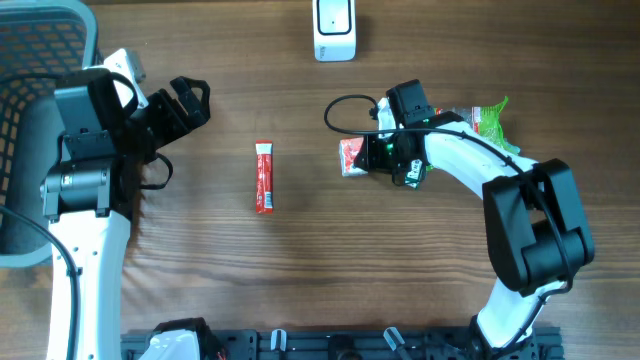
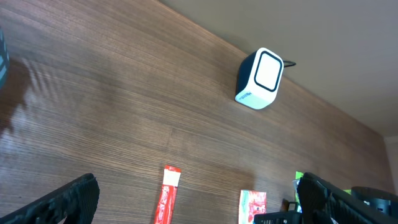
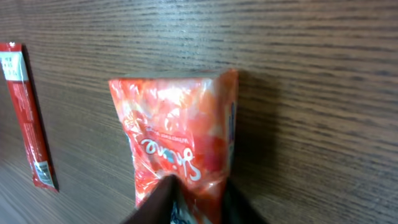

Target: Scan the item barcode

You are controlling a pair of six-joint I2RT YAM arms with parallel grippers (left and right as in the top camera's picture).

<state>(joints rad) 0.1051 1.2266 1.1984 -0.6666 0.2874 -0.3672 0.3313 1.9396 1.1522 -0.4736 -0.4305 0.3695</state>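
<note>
Crinkles show in the shiny red packet (image 3: 180, 130) where your right end effector (image 3: 200, 202) pinches its edge; the tips sit nearly together with the thin wrap caught between them; the packet lies flat on the brown wooden counter (image 1: 200, 260), near the middle; I think you hold it by the edge so its barcode side can face the white boxy scanner (image 1: 334, 28) at the far side; your left end effector (image 1: 195, 103) hangs wide open, holding nothing, well away; a long thin red stick (image 1: 264, 177) lies between the two.
</note>
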